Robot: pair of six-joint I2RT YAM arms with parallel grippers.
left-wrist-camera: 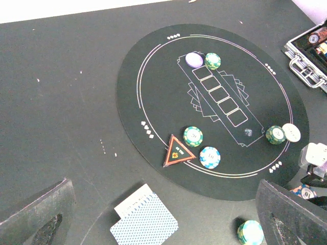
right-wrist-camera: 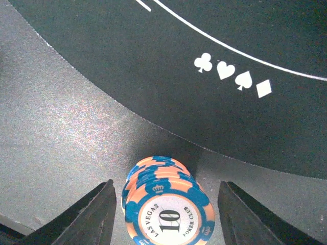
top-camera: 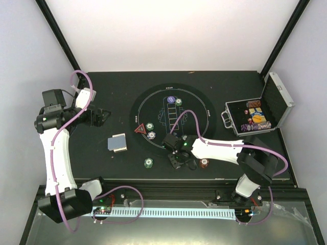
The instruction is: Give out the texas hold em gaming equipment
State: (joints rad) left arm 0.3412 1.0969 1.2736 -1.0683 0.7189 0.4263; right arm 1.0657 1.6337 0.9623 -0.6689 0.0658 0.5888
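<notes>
Right gripper (right-wrist-camera: 167, 194), jaws spread and clear of the orange-and-blue chip stack (right-wrist-camera: 168, 217) standing on the table (right-wrist-camera: 61, 132) just off the mat (right-wrist-camera: 204, 102): centre the stack and pinch evenly, low down, lest upper chips slide; left gripper (left-wrist-camera: 164, 186) hangs fully spread.

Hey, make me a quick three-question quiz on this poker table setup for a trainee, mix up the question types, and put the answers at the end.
1. True or false: the red triangle marker lies on the round black mat.
2. What stands between the fingers of the right pincer? A: a pair of dice. B: an orange-and-blue chip stack. C: a pen.
3. In one word, is the lid of the silver case open or shut?

Key: 1 true. 2 B, with a gap showing on each side of the stack. 3 open.
</notes>
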